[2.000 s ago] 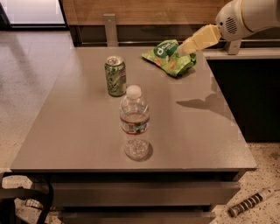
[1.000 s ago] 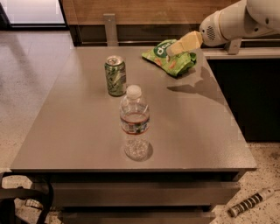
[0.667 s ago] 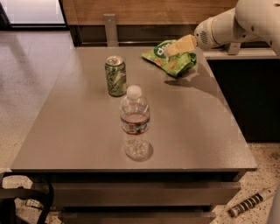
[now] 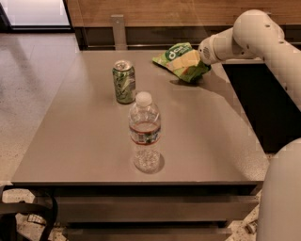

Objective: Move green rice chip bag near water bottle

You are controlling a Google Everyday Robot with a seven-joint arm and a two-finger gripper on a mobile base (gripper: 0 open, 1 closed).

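Note:
The green rice chip bag (image 4: 171, 54) lies at the far right of the grey table (image 4: 80, 141), its white logo facing up. My gripper (image 4: 188, 60) reaches in from the right on a white arm (image 4: 249, 37) and lies over the bag's right half, hiding part of it. The water bottle (image 4: 145, 134), clear with a white cap and a red-and-white label, stands upright near the table's front middle, well apart from the bag.
A green soda can (image 4: 124, 82) stands upright left of the bag and behind the bottle. A wooden wall panel (image 4: 155, 12) runs behind the table. A dark counter (image 4: 263, 99) stands to the right. The floor (image 4: 28, 84) lies to the left.
My gripper has moved left and down from beside the bag's right edge to over the bag. The bag, bottle and can have not moved.

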